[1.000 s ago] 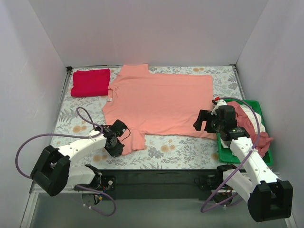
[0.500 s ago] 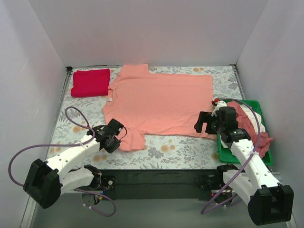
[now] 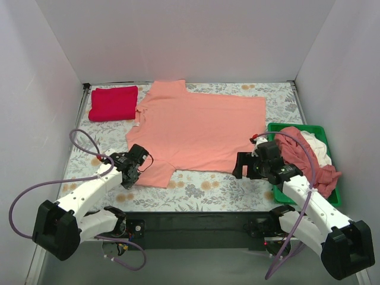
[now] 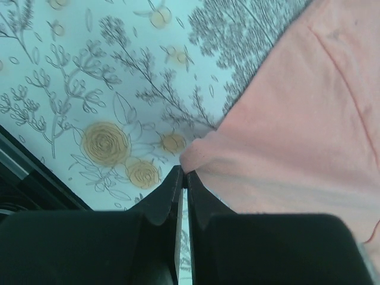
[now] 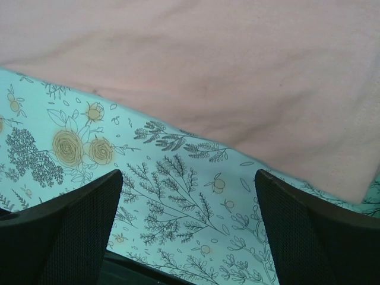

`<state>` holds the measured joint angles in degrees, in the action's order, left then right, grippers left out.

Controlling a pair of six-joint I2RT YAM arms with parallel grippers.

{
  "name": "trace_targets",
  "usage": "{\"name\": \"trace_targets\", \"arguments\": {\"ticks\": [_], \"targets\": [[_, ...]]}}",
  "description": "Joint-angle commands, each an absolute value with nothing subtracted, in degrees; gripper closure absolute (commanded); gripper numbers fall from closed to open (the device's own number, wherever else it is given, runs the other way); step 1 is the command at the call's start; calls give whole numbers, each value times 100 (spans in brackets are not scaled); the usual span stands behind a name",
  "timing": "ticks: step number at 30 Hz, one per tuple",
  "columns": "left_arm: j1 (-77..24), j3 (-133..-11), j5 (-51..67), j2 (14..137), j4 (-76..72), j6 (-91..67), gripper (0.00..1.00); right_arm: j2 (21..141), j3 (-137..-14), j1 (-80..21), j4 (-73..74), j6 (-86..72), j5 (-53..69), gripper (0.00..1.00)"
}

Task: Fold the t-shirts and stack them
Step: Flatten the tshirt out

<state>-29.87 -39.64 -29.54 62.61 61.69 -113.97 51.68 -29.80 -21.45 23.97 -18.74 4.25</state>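
A salmon t-shirt (image 3: 199, 127) lies spread flat on the flowered table. My left gripper (image 3: 138, 169) is shut on the edge of its near-left sleeve; the left wrist view shows the jaws (image 4: 183, 176) pinching the sleeve fold (image 4: 285, 130). My right gripper (image 3: 244, 165) is open and empty, just above the cloth near the shirt's near-right hem, which fills the top of the right wrist view (image 5: 225, 65). A folded red t-shirt (image 3: 113, 103) lies at the far left corner.
A green bin (image 3: 278, 190) at the right holds several crumpled garments, pink and white (image 3: 309, 151). White walls enclose the table on three sides. The black rail runs along the near edge.
My left gripper has moved left and slightly away from me, dragging the sleeve outward. My right gripper has moved left and nearer, off the bin's edge toward the shirt's hem.
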Motion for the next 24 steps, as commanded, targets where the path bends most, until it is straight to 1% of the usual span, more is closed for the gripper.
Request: {"name": "trace_targets", "arguments": {"ticks": [1,4,5,7,12,19,24], "targets": [[-2348,-4105,-3454,6171,6171,-12140,100,5133,-2839,-2355,2444,-2503,27,2],[-2118,-4052,-3165,5925,5654,-11752,100,5019,-2664,-2364,2505,-2706,26,2],[-2109,-4034,-3129,5889,5608,-11690,100,4966,-2628,-2373,2618,-2872,-139,2],[-2118,-4095,-3138,5871,5694,-11689,100,4738,-2462,-2364,2777,-3128,-411,2],[-2109,-4061,-3077,5792,5678,-11585,100,4263,-2101,-2373,2927,-3822,-466,2],[-2109,-4096,-2927,5722,5450,-11347,100,4543,-2074,-2373,2804,-4061,-957,2],[-2109,-4096,-2821,5765,5309,-11197,100,4886,-2162,-2373,2523,-4122,-1282,8]]}}
